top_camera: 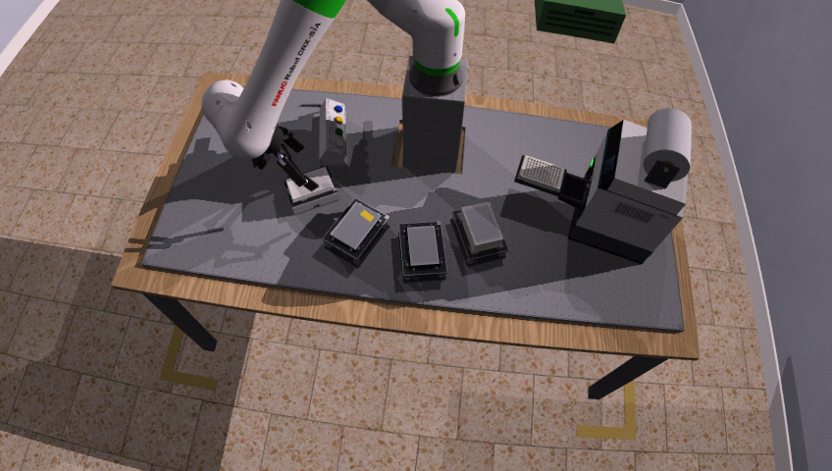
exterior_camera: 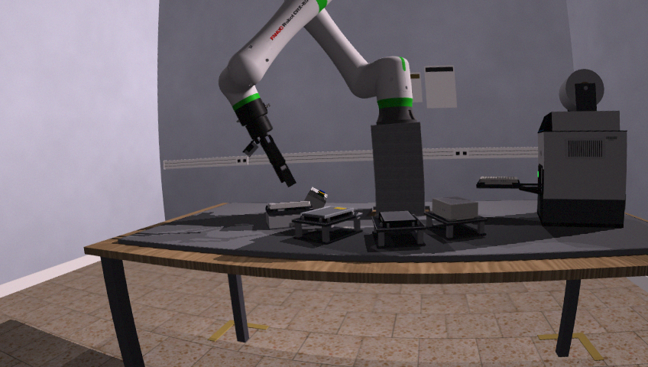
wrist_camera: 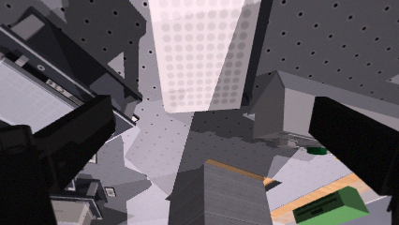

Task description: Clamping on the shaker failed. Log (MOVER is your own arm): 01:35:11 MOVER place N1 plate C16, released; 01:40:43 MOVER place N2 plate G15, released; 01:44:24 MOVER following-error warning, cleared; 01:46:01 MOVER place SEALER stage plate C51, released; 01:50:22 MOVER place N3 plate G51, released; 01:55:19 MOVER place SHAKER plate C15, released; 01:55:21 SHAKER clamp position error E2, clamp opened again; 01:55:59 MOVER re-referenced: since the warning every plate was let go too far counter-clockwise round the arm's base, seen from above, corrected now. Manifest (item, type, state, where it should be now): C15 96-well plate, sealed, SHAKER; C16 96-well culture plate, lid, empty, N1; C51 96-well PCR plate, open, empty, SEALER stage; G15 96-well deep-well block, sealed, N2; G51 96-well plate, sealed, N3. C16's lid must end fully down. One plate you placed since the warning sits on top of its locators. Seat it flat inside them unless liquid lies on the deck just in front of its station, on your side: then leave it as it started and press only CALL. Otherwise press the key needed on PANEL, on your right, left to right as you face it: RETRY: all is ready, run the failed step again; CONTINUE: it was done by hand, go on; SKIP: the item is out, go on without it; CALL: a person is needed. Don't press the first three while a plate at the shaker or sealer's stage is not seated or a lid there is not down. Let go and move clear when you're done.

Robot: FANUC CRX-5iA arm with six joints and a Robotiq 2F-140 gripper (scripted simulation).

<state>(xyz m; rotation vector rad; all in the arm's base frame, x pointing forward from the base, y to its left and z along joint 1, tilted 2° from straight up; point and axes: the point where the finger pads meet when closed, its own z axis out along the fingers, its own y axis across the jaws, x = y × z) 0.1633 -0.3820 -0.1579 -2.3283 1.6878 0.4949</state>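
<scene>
Deck: dark perforated table, tiled floor around.
Shaker plate: pale plate on the shaker, near the panel; looks perched rather than seated, view too coarse to confirm.
Gripper: gripper angled above that plate, fingers spread wide, holding nothing.
Risk: tilted approach could catch one plate edge and tip it off its locators.

"FANUC Robot CRX-5iA" on arm
</scene>
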